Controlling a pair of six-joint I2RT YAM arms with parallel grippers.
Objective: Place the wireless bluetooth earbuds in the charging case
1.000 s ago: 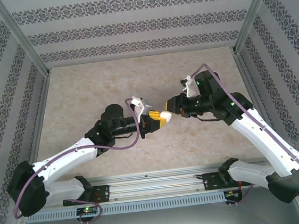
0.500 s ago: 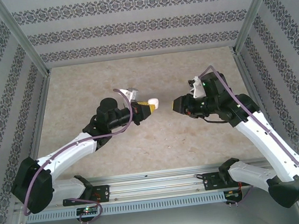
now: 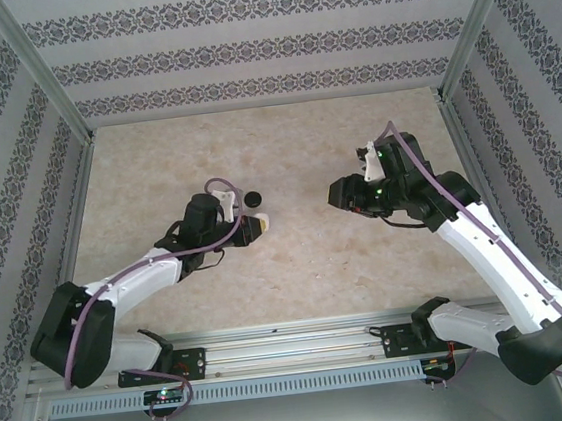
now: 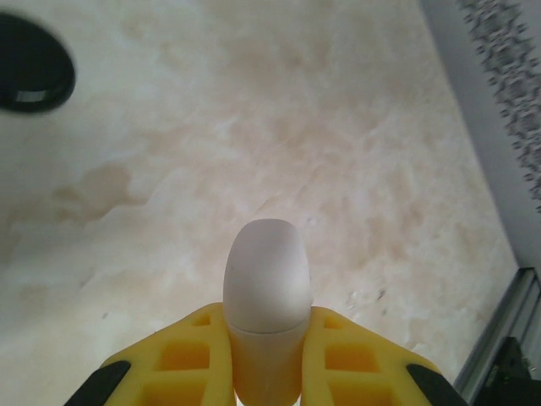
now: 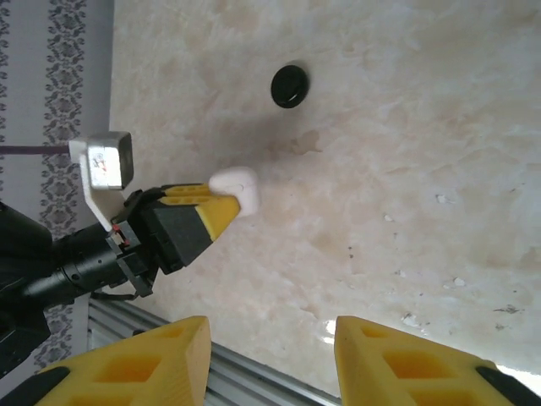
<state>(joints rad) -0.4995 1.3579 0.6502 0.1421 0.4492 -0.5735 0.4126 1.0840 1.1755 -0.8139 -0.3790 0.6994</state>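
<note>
Two grippers, one load. My left gripper (image 4: pixel 266 359) is clamped on the charging case (image 4: pixel 266 275), rounded end poking past the yellow fingers, lid seam looks shut. It hangs low over the table (image 3: pixel 285 150), left of centre, just nearside of a black disc (image 3: pixel 253 199); can't tell if it touches. My right gripper (image 5: pixel 270 338) has jaws apart, empty, well off to the right. Probably set-down: lower level, miss the disc, release slowly, since a glossy shell squirts.
</note>
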